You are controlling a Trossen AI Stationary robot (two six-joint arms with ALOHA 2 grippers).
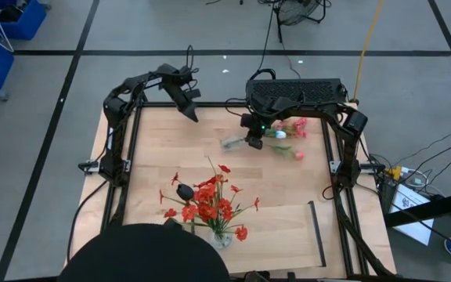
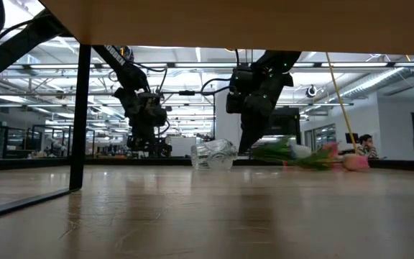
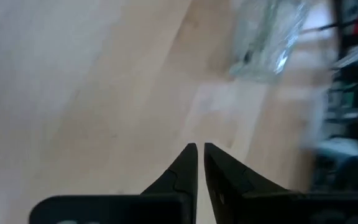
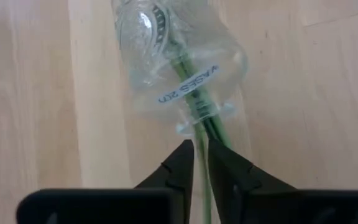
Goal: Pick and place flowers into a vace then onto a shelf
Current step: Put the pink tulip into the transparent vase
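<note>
While the left gripper (image 1: 193, 115) hangs pinched empty over the bench's (image 1: 155, 149) back, a red bouquet (image 1: 208, 205) already stands on the shelf (image 1: 280, 227); the right gripper (image 1: 254, 139) pinches stems (image 4: 194, 81) inside a toppled vase (image 1: 232, 142), shelving left.

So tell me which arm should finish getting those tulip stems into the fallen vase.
The right. Its gripper is shut on the green stems, already entering the clear vase lying on its side. The left gripper hangs shut farther off, holding nothing.

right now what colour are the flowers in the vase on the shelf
Red flowers, clearest in the high view.
</note>
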